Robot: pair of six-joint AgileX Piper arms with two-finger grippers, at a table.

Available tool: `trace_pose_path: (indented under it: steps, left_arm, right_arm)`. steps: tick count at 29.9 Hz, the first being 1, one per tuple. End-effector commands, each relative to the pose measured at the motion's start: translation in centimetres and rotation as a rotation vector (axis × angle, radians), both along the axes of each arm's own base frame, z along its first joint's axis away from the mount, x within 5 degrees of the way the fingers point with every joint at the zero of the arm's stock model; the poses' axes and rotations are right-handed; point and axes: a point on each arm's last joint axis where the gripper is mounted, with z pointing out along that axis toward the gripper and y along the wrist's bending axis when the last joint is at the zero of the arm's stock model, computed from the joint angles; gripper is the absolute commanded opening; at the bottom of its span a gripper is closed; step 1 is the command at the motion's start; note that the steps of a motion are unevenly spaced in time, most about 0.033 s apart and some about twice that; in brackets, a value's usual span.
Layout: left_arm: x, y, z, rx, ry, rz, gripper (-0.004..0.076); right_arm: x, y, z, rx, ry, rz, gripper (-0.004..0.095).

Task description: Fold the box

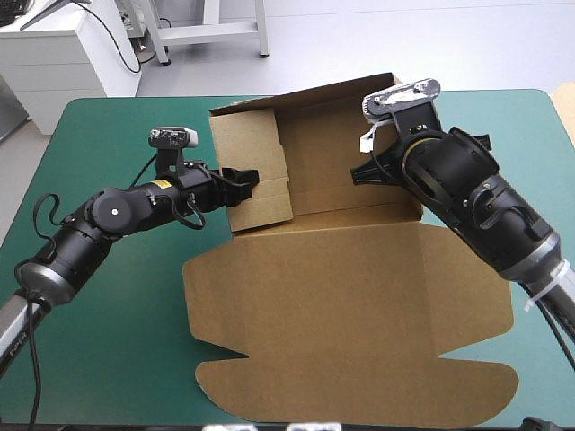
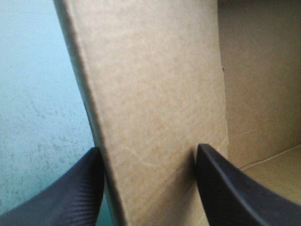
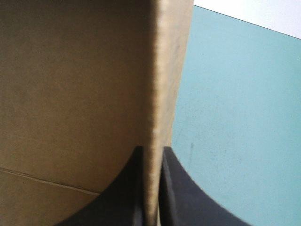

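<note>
The brown box (image 1: 341, 296) lies mid-table, its wide lid panel flat toward the near edge and its far walls raised. My left gripper (image 1: 244, 180) is at the raised left wall (image 1: 256, 171). In the left wrist view that gripper (image 2: 148, 148) stands open, one black finger on either side of the tilted wall (image 2: 155, 94). My right gripper (image 1: 362, 171) is at the box's right wall. The right wrist view shows this gripper (image 3: 151, 148) all but shut, pinching the wall's upright edge (image 3: 162, 70), with the box's inside (image 3: 70, 84) to one side.
The teal-green cover (image 1: 117, 341) shows bare on both sides of the box. The lid's rounded flaps (image 1: 359, 395) reach almost to the near table edge. A white cabinet (image 1: 63, 54) stands beyond the far left corner.
</note>
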Motion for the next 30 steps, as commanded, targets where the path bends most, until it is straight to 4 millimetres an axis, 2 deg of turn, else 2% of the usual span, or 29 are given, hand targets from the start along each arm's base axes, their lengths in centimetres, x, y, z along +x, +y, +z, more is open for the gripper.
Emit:
trace_pose_path:
  steps: [1,9,10,11,14,30]
  left_arm:
    - [-0.66,-0.65,2.5,-0.08,-0.102,-0.042,0.0403]
    - [-0.3,-0.83,2.26,-0.12,-0.076,-0.038,0.0396]
    - [-0.17,-0.87,2.1,-0.114,-0.073,-0.039,0.0363]
    - [-0.19,-0.92,2.0,-0.109,-0.068,-0.047,0.0293]
    - [-0.29,-1.07,1.84,-0.074,-0.086,-0.086,-0.0003]
    - [-0.49,-1.25,1.92,-0.089,-0.071,-0.109,-0.0006]
  right_arm:
    - [-1.2,1.18,2.07,0.164,-0.076,0.137,-0.0006]
    - [-1.22,1.21,2.05,0.167,-0.073,0.139,-0.0006]
    - [-1.23,1.21,2.04,0.163,-0.072,0.142,-0.0006]
    - [-1.24,1.22,2.04,0.158,-0.072,0.147,-0.0006]
    - [-1.3,1.22,1.95,0.153,-0.061,0.15,-0.0006]
    - [-1.27,1.1,1.94,0.138,-0.062,0.145,-0.0006]
